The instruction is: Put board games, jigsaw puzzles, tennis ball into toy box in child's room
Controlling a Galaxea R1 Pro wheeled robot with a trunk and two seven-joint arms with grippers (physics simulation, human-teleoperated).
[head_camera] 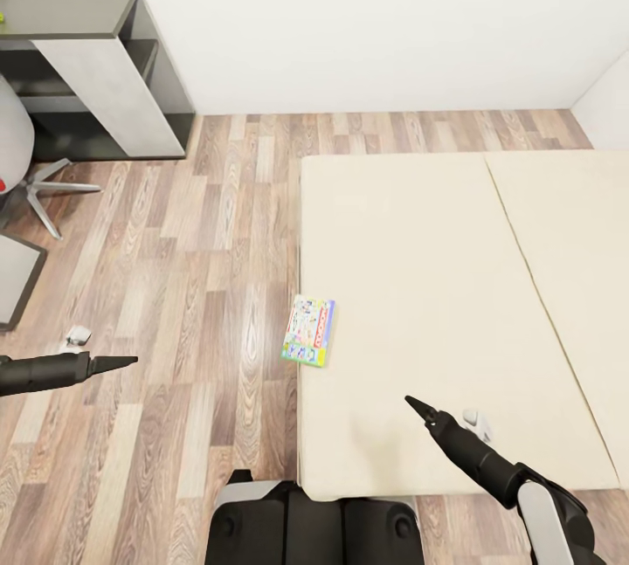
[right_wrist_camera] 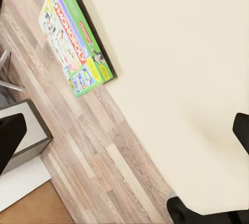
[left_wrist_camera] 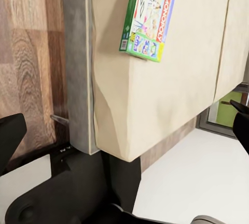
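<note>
Our green-edged board game (head_camera: 309, 331) lies on the bed (head_camera: 454, 303) edge between our left gripper (head_camera: 131, 361) and right gripper (head_camera: 411, 403), both spread wide and empty.

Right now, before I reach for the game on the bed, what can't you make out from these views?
- Board game: overhangs the bed edge; head view can't show how much rests on the mattress.
- Table: its top is cut off by the head view's left edge, so what lies on it is unseen.
</note>
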